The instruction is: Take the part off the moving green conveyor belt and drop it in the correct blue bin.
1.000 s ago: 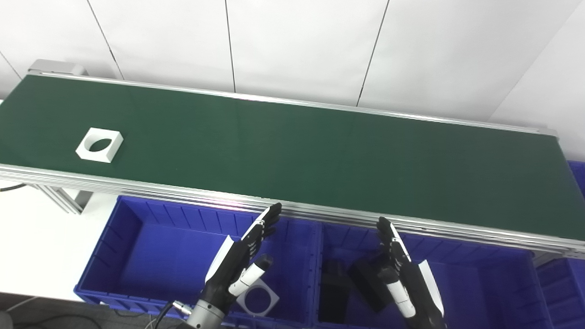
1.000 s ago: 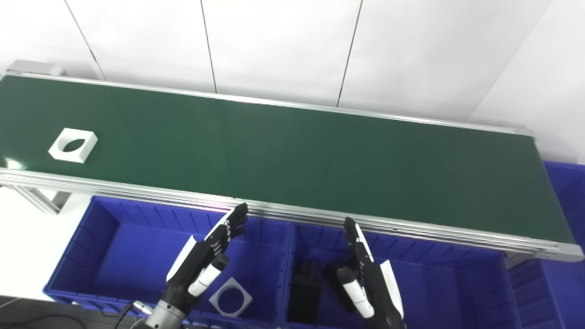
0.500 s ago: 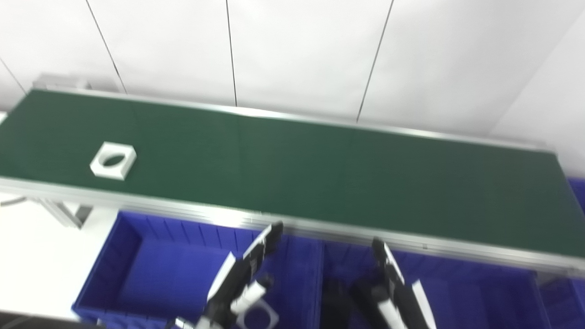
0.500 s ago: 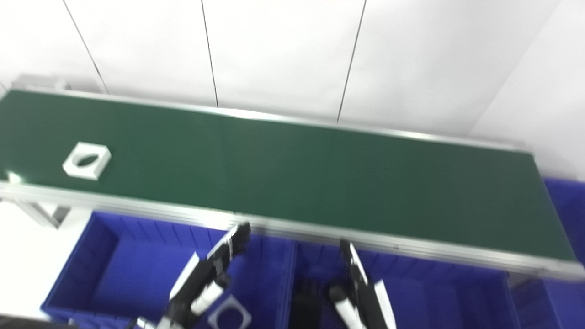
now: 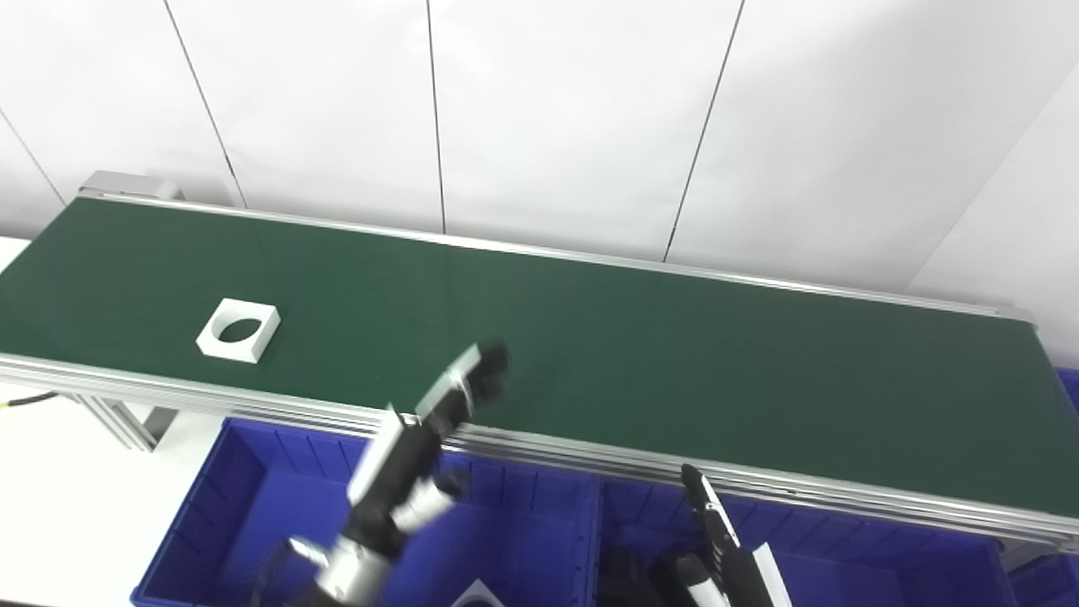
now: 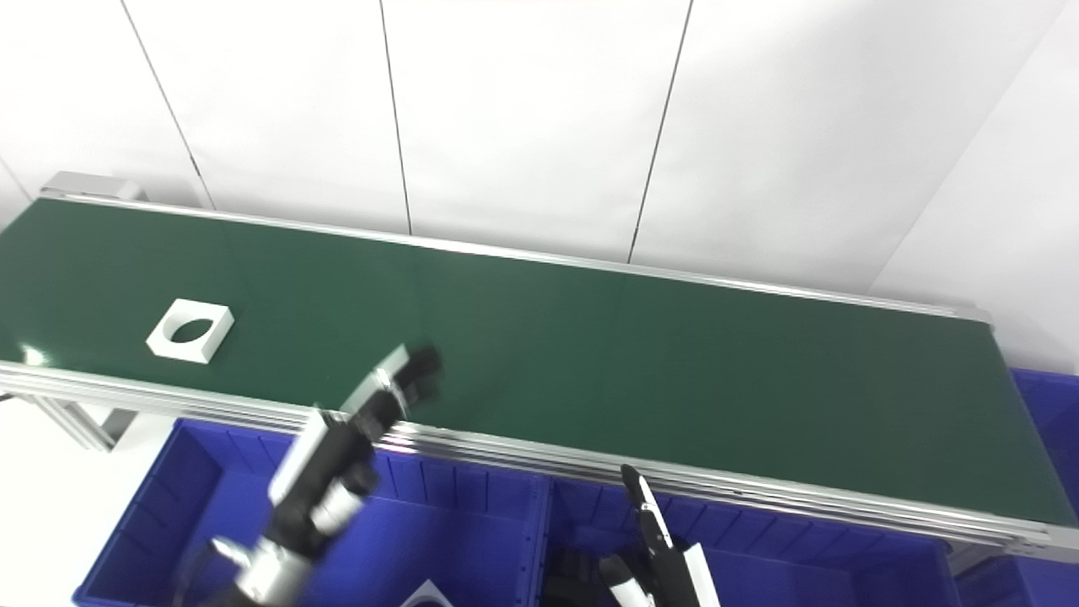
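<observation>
White part (image 5: pixel 238 330): square block with a round hole, flat on the belt (image 5: pixel 641 354) at its left end, near the near rail
Part from left hand: to the left and a little farther off, well apart, with bare belt between
Long axis: none to speak of; the part is square and sits slightly turned to the belt's edges
Nearer hand: left hand (image 5: pixel 421 447), by a wide margin
Left hand: blurred, raised over the near rail, fingertips over the belt's near strip; fingers look extended and loosely together, holding nothing, touching nothing I can make out
Right hand (image 5: pixel 725 561): low at the bottom edge over the right bin (image 5: pixel 885 582), fingers straight, empty
Left bin (image 5: pixel 219 497): blue, just below the rail, a white square part (image 5: pixel 476 595) partly visible at its near edge
Judgement: the left hand looks placed to meet the part on the belt
</observation>
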`<state>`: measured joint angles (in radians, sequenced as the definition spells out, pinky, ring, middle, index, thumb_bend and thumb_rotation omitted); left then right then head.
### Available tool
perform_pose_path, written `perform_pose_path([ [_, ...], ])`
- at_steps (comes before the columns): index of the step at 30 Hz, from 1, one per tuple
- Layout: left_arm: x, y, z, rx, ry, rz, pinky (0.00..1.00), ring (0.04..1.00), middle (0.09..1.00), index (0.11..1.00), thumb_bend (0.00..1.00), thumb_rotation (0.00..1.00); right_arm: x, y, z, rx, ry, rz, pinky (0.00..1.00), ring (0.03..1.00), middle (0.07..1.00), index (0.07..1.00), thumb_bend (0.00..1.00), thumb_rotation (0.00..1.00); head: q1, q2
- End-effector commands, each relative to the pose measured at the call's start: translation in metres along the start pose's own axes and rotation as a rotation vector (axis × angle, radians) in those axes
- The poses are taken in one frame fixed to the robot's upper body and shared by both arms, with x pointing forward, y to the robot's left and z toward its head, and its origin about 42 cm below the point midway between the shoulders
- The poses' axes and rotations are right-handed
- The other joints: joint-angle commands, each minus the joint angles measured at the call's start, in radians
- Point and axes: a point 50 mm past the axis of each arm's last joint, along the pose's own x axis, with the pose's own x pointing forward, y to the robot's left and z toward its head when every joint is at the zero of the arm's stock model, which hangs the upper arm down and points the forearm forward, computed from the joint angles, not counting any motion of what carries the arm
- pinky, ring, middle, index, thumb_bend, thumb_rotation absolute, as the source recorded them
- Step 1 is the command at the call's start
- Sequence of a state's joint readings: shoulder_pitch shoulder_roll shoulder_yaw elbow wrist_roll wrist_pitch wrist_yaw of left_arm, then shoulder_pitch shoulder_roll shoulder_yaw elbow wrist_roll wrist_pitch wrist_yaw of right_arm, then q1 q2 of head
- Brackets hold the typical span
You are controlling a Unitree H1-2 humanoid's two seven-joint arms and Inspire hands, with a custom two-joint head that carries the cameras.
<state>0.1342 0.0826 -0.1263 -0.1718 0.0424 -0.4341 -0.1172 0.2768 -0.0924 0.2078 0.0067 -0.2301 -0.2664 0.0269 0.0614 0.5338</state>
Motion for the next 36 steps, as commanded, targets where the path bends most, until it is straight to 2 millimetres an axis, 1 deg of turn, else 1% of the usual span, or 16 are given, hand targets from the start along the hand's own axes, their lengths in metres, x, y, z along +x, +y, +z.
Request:
perform_pose_path([
  [1, 0.011, 0.016, 0.012, 0.067, -0.08, 0.047, 0.86, 0.909, 0.928, 0.924, 0.82, 0.91, 0.006, 0.0, 0.009, 0.003, -0.075, -0.013, 0.96, 0.969, 0.966, 0.978, 0.68, 0.96, -0.004, 0.003],
  [3, 0.017, 0.03, 0.013, 0.082, -0.099, 0.05, 0.87, 0.913, 0.931, 0.929, 0.78, 0.91, 0.007, 0.0, 0.009, 0.012, -0.081, -0.017, 0.96, 0.971, 0.965, 0.977, 0.67, 0.95, -0.01, 0.009],
  [5, 0.022, 0.045, 0.017, 0.12, -0.102, 0.044, 0.92, 0.946, 0.957, 0.956, 0.74, 0.86, 0.007, 0.0, 0.009, 0.018, -0.087, -0.019, 0.97, 0.974, 0.967, 0.974, 0.64, 0.93, -0.019, 0.017],
  [7, 0.026, 0.061, 0.02, 0.19, -0.086, 0.062, 0.92, 0.947, 0.956, 0.957, 0.75, 0.86, 0.007, -0.001, 0.009, 0.007, -0.091, -0.014, 0.97, 0.975, 0.967, 0.974, 0.64, 0.93, -0.025, 0.023],
  [8, 0.03, 0.069, 0.021, 0.217, -0.08, 0.072, 0.92, 0.942, 0.953, 0.955, 0.76, 0.82, 0.008, -0.001, 0.009, 0.001, -0.091, -0.012, 0.96, 0.972, 0.965, 0.975, 0.63, 0.94, -0.026, 0.027],
  [9, 0.033, 0.077, 0.022, 0.243, -0.077, 0.079, 0.92, 0.945, 0.956, 0.958, 0.75, 0.79, 0.008, -0.002, 0.01, 0.001, -0.09, -0.01, 0.96, 0.972, 0.961, 0.974, 0.64, 0.94, -0.026, 0.028],
  [10, 0.036, 0.084, 0.021, 0.264, -0.076, 0.084, 0.91, 0.945, 0.96, 0.965, 0.73, 0.73, 0.008, -0.002, 0.01, 0.007, -0.09, -0.008, 0.97, 0.974, 0.962, 0.975, 0.64, 0.93, -0.025, 0.029],
  [12, 0.043, 0.096, 0.017, 0.313, -0.08, 0.1, 0.9, 0.937, 0.961, 0.975, 0.71, 0.56, 0.01, -0.002, 0.011, 0.019, -0.088, -0.008, 0.98, 0.98, 0.969, 0.978, 0.63, 0.91, -0.024, 0.035],
  [13, 0.046, 0.101, 0.015, 0.339, -0.073, 0.112, 0.87, 0.923, 0.956, 0.97, 0.72, 0.47, 0.01, -0.002, 0.011, 0.023, -0.086, -0.009, 0.97, 0.98, 0.972, 0.979, 0.64, 0.91, -0.024, 0.039],
  [17, 0.057, 0.119, 0.008, 0.425, -0.042, 0.141, 0.86, 0.927, 0.955, 0.96, 0.74, 0.34, 0.01, -0.003, 0.012, 0.012, -0.089, -0.017, 0.96, 0.97, 0.968, 0.976, 0.65, 0.92, -0.023, 0.045],
  [19, 0.063, 0.128, 0.005, 0.42, -0.018, 0.136, 0.84, 0.933, 0.967, 0.968, 0.76, 0.3, 0.009, -0.003, 0.012, 0.01, -0.09, -0.018, 0.94, 0.96, 0.966, 0.976, 0.65, 0.92, -0.021, 0.048],
  [24, 0.079, 0.144, -0.004, 0.427, 0.09, 0.133, 0.83, 0.934, 0.975, 0.98, 0.81, 0.25, 0.009, -0.003, 0.011, 0.005, -0.086, -0.016, 0.94, 0.955, 0.968, 0.982, 0.68, 0.95, -0.007, 0.057],
  [27, 0.086, 0.15, -0.01, 0.45, 0.13, 0.12, 0.81, 0.937, 0.983, 0.984, 0.81, 0.2, 0.01, -0.004, 0.01, 0.006, -0.089, -0.012, 0.95, 0.959, 0.972, 0.987, 0.68, 0.96, -0.002, 0.059],
  [31, 0.094, 0.16, -0.019, 0.478, 0.194, 0.088, 0.83, 0.944, 0.996, 0.992, 0.82, 0.14, 0.01, -0.006, 0.009, 0.006, -0.089, -0.011, 0.94, 0.958, 0.974, 0.988, 0.69, 0.97, 0.004, 0.065],
  [33, 0.098, 0.168, -0.024, 0.513, 0.226, 0.054, 0.84, 0.957, 1.0, 0.999, 0.83, 0.08, 0.009, -0.007, 0.008, 0.004, -0.086, -0.015, 0.95, 0.956, 0.972, 0.986, 0.71, 0.97, 0.006, 0.07],
  [36, 0.105, 0.176, -0.029, 0.562, 0.288, 0.015, 0.84, 0.967, 1.0, 1.0, 0.83, 0.08, 0.009, -0.008, 0.009, 0.007, -0.079, -0.02, 0.96, 0.96, 0.972, 0.984, 0.72, 0.97, 0.011, 0.076],
])
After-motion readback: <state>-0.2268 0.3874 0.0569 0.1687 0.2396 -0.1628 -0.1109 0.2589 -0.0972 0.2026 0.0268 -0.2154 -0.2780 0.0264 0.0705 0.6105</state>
